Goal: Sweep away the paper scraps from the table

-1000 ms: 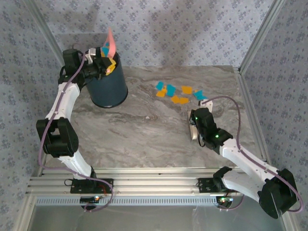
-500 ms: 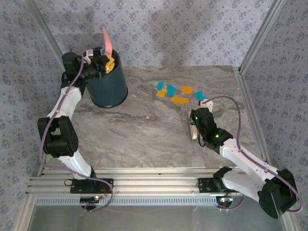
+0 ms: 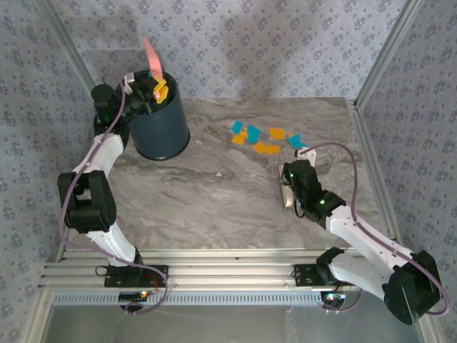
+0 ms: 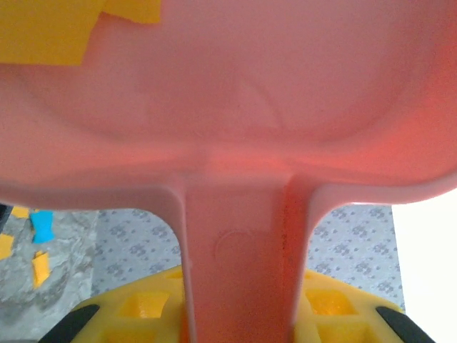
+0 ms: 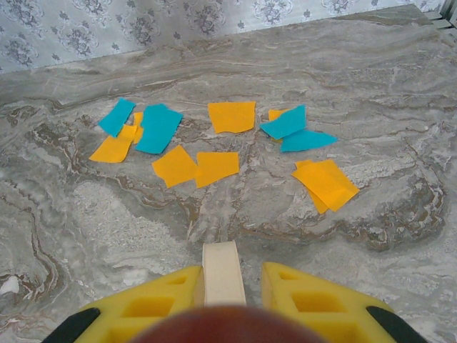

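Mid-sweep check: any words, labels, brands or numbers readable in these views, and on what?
No readable text in any view.
On the pink dustpan: a faint round moulded mark on its stem, no letters legible.
The paper scraps, dark bin, cream handle and table: blank.

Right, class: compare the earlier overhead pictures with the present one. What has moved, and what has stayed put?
The left gripper, shut on the pink plastic dustpan, drew left above the dark blue round bin, tilting the dustpan's tip over to the left. Nothing was picked up or released. The orange and teal paper scraps, the marbled grey table and the right gripper, shut on a cream strip, stayed put.
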Controlling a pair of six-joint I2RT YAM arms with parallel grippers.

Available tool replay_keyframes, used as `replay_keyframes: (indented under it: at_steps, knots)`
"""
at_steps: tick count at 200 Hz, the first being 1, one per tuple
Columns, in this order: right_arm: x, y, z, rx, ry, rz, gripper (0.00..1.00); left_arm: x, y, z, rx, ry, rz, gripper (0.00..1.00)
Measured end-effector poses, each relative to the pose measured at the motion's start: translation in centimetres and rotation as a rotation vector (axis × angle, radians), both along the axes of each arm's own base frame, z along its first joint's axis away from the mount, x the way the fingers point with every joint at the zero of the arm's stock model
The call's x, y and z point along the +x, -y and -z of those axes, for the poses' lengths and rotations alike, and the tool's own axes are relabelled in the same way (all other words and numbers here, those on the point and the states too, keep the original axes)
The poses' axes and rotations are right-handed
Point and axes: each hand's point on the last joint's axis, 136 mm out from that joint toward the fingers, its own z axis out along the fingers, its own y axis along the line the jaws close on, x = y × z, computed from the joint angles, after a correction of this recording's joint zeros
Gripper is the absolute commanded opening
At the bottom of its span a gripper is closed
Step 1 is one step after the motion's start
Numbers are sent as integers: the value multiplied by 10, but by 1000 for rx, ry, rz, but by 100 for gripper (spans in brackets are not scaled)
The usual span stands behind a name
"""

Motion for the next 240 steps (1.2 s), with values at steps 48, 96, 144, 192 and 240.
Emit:
replay_keyframes:
  at_steps: [48, 96, 144, 192, 240]
  knots:
    - [0, 0, 0, 2, -2, 2, 0, 1, -1, -12, -96, 1, -20, 0]
    - [0, 0, 0, 2, -2, 2, 0, 5, 11, -17, -189, 5, -18, 0]
    - [0, 0, 1, 1, -3, 2, 0, 13, 19, 3, -237, -52, -19, 0]
    - [-1, 0, 1, 0, -5, 1, 0, 12, 21, 7, -208, -42, -13, 0]
    - [-1, -1, 1, 3, -6, -5, 0, 5, 26, 19, -77, -42, -5, 0]
